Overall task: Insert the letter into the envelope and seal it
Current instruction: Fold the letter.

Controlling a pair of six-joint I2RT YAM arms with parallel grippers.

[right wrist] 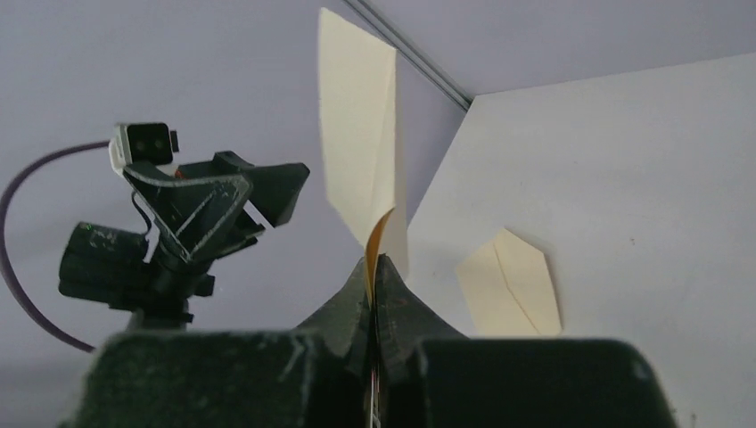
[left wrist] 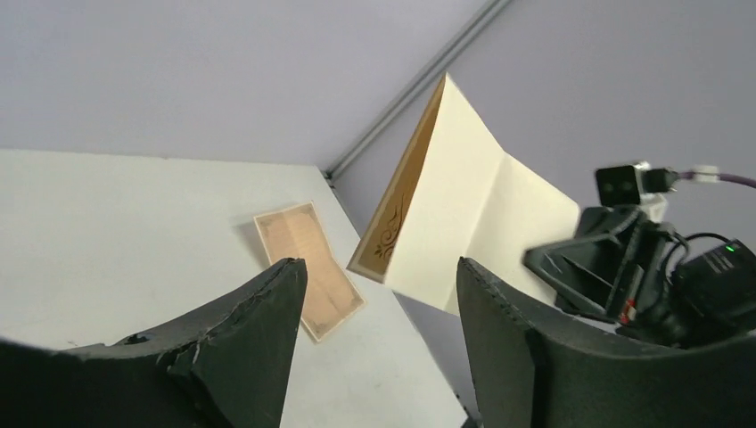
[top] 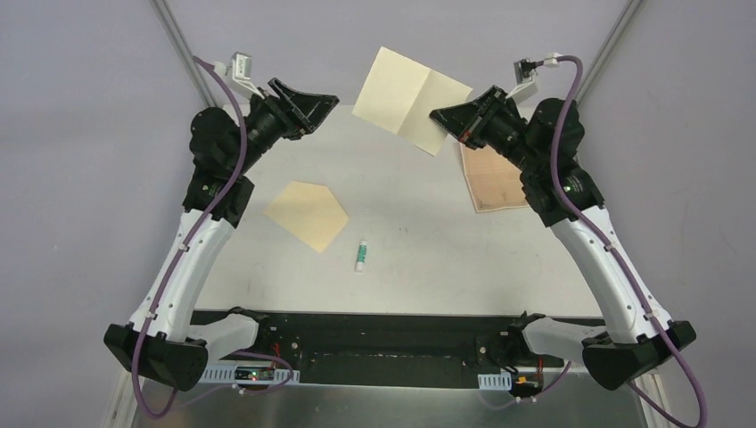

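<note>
The letter, a pale cream sheet with one fold down its middle, hangs in the air over the far side of the table. My right gripper is shut on the middle of its right edge; in the right wrist view the letter rises from the closed right gripper. My left gripper stands open just left of the sheet, not touching it. Seen from the left wrist, the letter shows a brown ornamented inner face beyond the open left gripper. The yellow-tan envelope lies flat at the table's left centre.
A tan sheet with a printed border lies on the table under the right arm. Near the middle front lies a small white-green tube. Grey walls and a metal rail close off the table's far corner.
</note>
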